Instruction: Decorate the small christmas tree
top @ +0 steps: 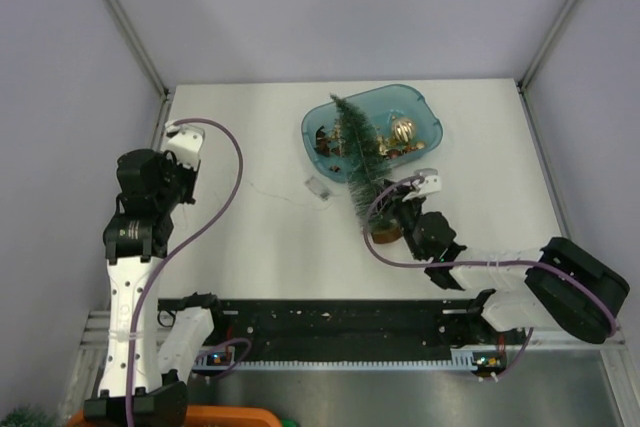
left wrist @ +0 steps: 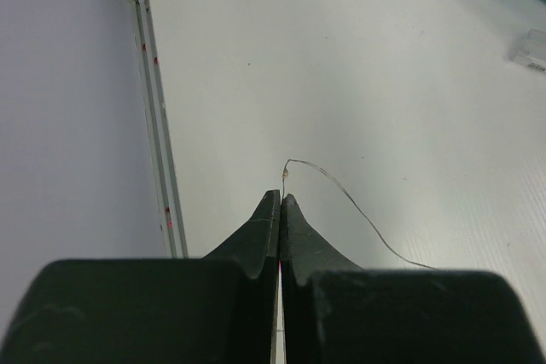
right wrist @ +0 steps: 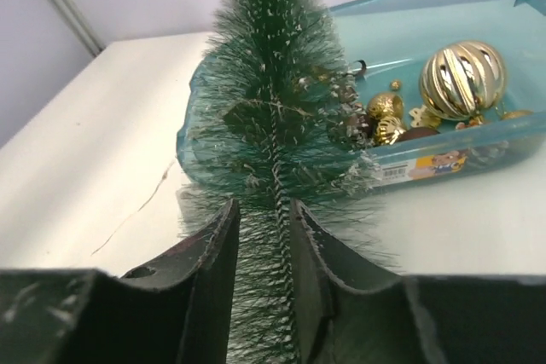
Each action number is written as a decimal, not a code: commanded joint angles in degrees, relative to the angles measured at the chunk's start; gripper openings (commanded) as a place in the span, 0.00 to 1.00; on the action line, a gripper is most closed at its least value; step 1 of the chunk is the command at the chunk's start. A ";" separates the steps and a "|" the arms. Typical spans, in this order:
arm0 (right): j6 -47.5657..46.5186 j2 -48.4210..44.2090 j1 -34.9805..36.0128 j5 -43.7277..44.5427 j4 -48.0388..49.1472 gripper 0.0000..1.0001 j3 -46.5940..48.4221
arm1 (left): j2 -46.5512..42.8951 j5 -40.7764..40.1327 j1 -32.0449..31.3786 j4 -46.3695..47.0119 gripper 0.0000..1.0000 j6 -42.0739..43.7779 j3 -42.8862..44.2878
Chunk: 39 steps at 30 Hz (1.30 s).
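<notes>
The small christmas tree (top: pixel 358 157) has its brown base on the surface (top: pixel 240 247) just on my side of the blue tray (top: pixel 425 107), its crown showing against the tray. My right arm reaches in low from the right, and my right gripper (right wrist: pixel 263 210) is slightly spread, its fingers flanking the tree's lower bristles and wire stem. Gold ornaments (right wrist: pixel 463 78) lie in the tray behind. My left arm is raised at the left edge, left gripper (left wrist: pixel 280 198) pressed together, with a thin wire (left wrist: pixel 341 193) ending at its tips; I cannot tell whether it is pinched. A small clear box (top: pixel 318 187) lies nearby.
</notes>
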 commanded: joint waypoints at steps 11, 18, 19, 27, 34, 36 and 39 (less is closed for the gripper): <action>7.12 -12.54 -1.28 1.38 -44.14 0.54 19.30 | -1.37 0.93 -0.08 2.98 0.00 -0.44 -1.60; 3.87 -0.98 -9.98 -8.98 -64.97 0.65 43.19 | -1.29 1.02 -0.08 3.60 0.00 -0.70 -1.95; 3.51 2.88 -11.21 -10.04 -68.22 0.67 47.66 | -1.37 1.19 -0.08 3.51 0.00 -0.79 -2.04; -0.70 30.41 -14.65 -18.30 -85.37 0.85 76.86 | -1.90 0.84 -0.16 3.86 0.00 -1.14 -2.39; -2.11 38.51 -15.44 -18.93 -88.64 0.94 83.12 | -3.22 0.58 -0.08 4.47 0.00 -0.18 -4.06; -2.47 39.66 -15.35 -18.32 -89.34 0.88 84.26 | -3.31 0.49 -0.08 4.65 0.00 0.00 -4.32; -2.73 40.71 -15.53 -18.57 -90.05 0.64 85.50 | -3.57 0.32 -0.08 5.09 0.00 0.09 -4.50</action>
